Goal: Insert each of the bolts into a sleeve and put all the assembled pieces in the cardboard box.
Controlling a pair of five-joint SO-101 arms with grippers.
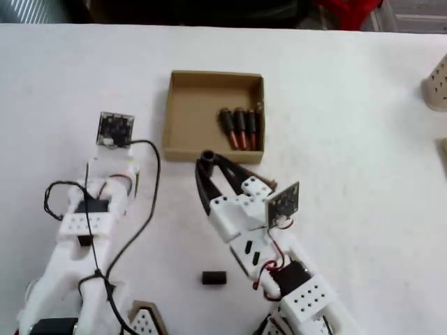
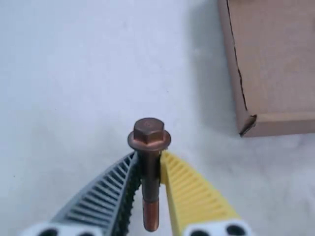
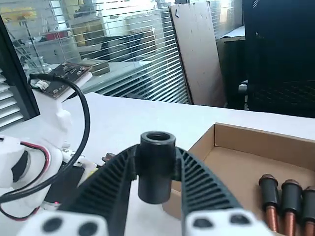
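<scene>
- The left gripper (image 2: 148, 158) has one grey and one yellow ribbed finger. It is clamped on a copper-coloured metal bolt with a six-sided head (image 2: 149, 135).
- The bolt's head sticks out from between the fingertips. Its long body runs between the fingers, across them. It hangs over the white worktop (image 2: 74, 73), near a corner of the open brown cardboard box (image 2: 275, 59).
- The right gripper (image 3: 156, 160) has black ribbed fingers. They are squeezed tight on a short black tube-shaped sleeve (image 3: 157, 184).
- This sleeve stands upright with its hole facing up, so its long side runs across the fingers. It is right at the box's near wall.
- The box sits mid-worktop, closer to the far edge. Three assembled pieces (image 1: 241, 129) lie side by side by its right wall. Their black ends point to the far wall and their copper ends to the near wall.
- A second black sleeve (image 1: 214, 278) lies on its side close to the worktop's near edge, between the two arms.
</scene>
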